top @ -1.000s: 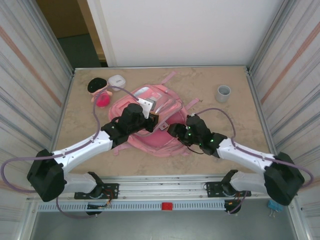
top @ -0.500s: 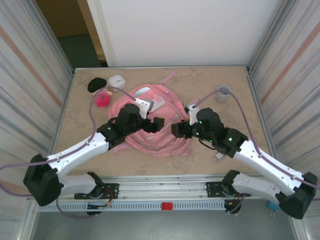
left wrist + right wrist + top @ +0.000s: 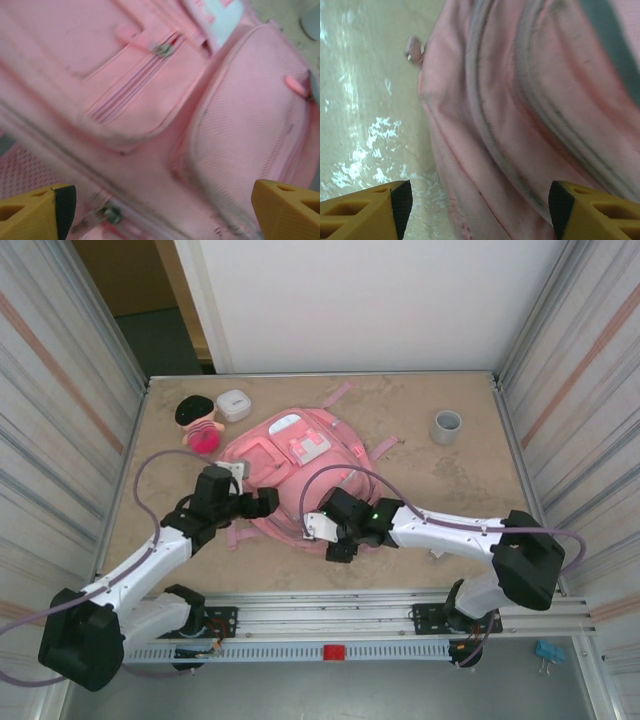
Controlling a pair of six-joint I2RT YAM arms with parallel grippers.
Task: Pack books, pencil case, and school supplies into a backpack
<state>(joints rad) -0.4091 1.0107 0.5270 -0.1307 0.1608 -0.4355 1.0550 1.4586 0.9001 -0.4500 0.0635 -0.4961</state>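
Observation:
The pink backpack [image 3: 300, 470] lies flat in the middle of the table, front pockets up, white patches at its far end. My left gripper [image 3: 266, 502] hovers at its left near side, open. In the left wrist view the left gripper [image 3: 165, 220] has its yellow fingertips [image 3: 35, 210] far apart over the front pocket [image 3: 115, 85] and a zip puller [image 3: 107, 215]. My right gripper [image 3: 322, 537] is open at the backpack's near edge. In the right wrist view the right gripper [image 3: 477, 212] straddles the backpack's [image 3: 530, 100] seam where it meets the table. The books, pencil case and school supplies are hidden.
A black-haired pink doll [image 3: 200, 425] and a small white box [image 3: 233, 403] sit at the far left. A grey cup [image 3: 446, 426] stands at the far right. Striped curtains close in both sides. Bare tabletop [image 3: 365, 125] lies near the backpack's front edge.
My left gripper opened and drew back toward the near left. The backpack settled flat. My right arm swung left to the backpack's near edge and its jaws spread wider.

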